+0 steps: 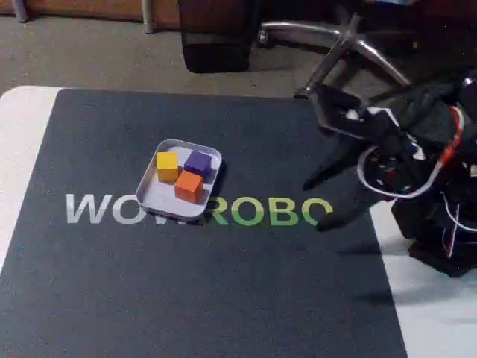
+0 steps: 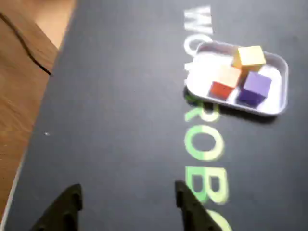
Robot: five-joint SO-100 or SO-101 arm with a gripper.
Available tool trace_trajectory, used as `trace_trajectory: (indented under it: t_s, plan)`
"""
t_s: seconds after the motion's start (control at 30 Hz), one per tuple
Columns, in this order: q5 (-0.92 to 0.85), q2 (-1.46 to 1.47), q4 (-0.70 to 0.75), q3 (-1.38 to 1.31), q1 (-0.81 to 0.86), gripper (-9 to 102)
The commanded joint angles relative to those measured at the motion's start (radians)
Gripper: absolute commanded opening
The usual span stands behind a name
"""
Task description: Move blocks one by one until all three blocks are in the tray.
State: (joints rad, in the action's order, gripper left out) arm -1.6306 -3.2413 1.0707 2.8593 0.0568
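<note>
While all three blocks sit inside the tray, left of centre in the fixed view, the gripper hangs well apart at the right edge of the dark mat, released and holding nothing. Wrist view agrees: two black fingertips spread wide at the bottom of the frame with bare mat between them.

Yellow block is at the tray's upper left in the fixed view, purple block just beside it on the right, orange block below them, all close or touching; whether faces actually meet is hard to tell. Wrist view shows the same cluster in the upper right: yellow block, purple block, orange block. Tray overlaps the printed lettering on the mat.

Task looks complete, judged from the layout.

Handling guess: cubes look small, light, rigid, matte, so probably decent grip and not fragile. Best hold would be across two opposite flat faces, jaws square to the sides, coming from above. Packed this tight, a finger would struggle to fit between neighbours; the outer faces are the open ones. Tray looks thin and light, likely to slide if nudged; take it by the raised rim.
</note>
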Motion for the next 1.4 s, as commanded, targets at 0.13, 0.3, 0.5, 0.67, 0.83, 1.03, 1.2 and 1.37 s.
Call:
trace_trajectory:
  t_s: [0.13, 0.3, 0.5, 0.67, 0.83, 1.03, 1.2, 1.37]
  plan:
    - [-0.038, -0.067, 0.046, 0.147, -0.026, 22]
    - [-0.117, -0.066, 0.156, 0.261, -0.101, 22]
    - [-0.158, -0.066, 0.218, 0.310, -0.143, 22]
    - [-0.149, -0.067, 0.218, 0.310, -0.198, 21]
    - [-0.147, -0.067, 0.219, 0.310, -0.227, 21]
    - [-0.152, -0.067, 0.222, 0.310, -0.229, 21]
    - [-0.150, -0.067, 0.222, 0.310, -0.218, 21]
    - [-0.150, -0.067, 0.222, 0.310, -0.218, 21]
